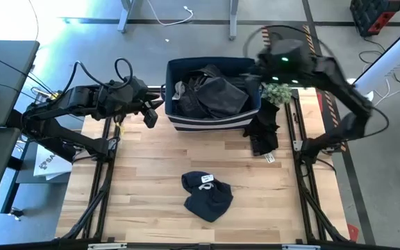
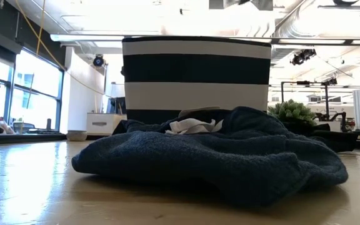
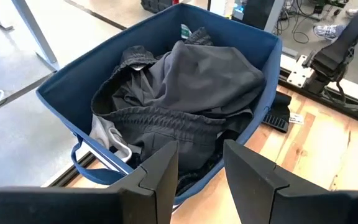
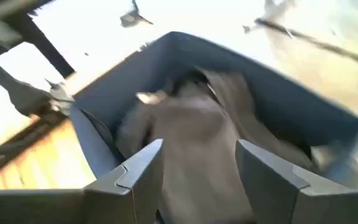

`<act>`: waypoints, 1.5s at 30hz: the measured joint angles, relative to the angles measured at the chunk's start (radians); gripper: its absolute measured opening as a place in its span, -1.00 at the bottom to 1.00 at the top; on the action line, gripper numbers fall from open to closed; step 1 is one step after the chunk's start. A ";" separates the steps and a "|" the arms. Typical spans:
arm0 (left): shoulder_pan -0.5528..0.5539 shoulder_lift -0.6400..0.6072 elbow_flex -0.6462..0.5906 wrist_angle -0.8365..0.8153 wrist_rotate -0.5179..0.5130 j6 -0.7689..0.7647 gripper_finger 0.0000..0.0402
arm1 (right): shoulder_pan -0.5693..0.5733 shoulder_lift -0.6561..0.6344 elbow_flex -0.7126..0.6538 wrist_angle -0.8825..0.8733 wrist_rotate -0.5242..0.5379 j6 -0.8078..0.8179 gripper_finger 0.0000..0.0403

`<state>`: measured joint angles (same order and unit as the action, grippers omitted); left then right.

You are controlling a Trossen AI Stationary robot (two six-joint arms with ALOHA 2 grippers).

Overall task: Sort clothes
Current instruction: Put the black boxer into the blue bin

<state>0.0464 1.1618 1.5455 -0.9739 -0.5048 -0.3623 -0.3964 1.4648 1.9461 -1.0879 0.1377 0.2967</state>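
I read this as early in the sort, with most of the work still ahead. The striped navy fabric bin (image 1: 214, 94) sits at upper centre of the high view and is still heaped with dark grey and black garments (image 1: 210, 94), with a pale piece (image 3: 107, 137) showing against the bin wall in the left wrist view. Two items are out on the bench (image 1: 144, 173): a navy garment (image 1: 207, 196) with a white label, crumpled at lower centre, and a black garment (image 1: 264, 134) lying just right of the bin, next to what looks like a small green plant (image 1: 278, 92). In the low view the navy piece fills the foreground with the bin standing behind it. My left gripper (image 3: 197, 180) hangs at the bin's left edge, fingers spread with nothing between them, looking down into the pile. My right gripper (image 4: 197, 180) is over the bin's upper right corner, fingers also spread and empty above the clothes; its picture is smeared, so I take that arm to be in motion. Whether the two pieces on the bench count as separate sorted piles I cannot tell; the bin's contents clearly remain to be pulled and placed.
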 joint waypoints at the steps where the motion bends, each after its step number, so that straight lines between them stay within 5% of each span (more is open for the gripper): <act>1: 0.002 0.001 0.000 0.000 -0.003 -0.004 -0.37 | 0.012 -0.027 -0.009 -0.042 0.022 0.023 -0.04; 8: 0.057 0.028 0.000 0.003 0.003 -0.010 -0.37 | 0.069 -0.180 -0.208 -0.331 0.148 0.340 -0.04; 14: 0.095 0.055 0.000 0.006 0.029 -0.001 -0.37 | 0.104 -0.305 -0.586 -0.361 0.112 0.557 -0.04; 24: 0.107 0.066 0.000 0.007 0.103 0.006 -0.37 | 0.043 -0.395 -1.135 -0.075 0.099 0.824 -0.04; 36: 0.107 0.065 0.000 0.007 0.111 -0.029 -0.37 | -0.143 -0.334 -1.446 0.390 0.050 0.845 -0.05; 40: 0.107 0.065 0.000 0.007 0.112 -0.030 -0.37 | -0.168 -0.312 -1.518 0.474 0.006 0.860 -0.28; 45: 0.106 0.065 0.000 0.007 0.118 -0.030 -0.37 | -0.174 -0.328 -1.531 0.520 -0.139 0.762 -0.89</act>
<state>0.1524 1.2270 1.5455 -0.9672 -0.3872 -0.3925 -0.5705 1.1365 0.4149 -0.5681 -0.0013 1.0583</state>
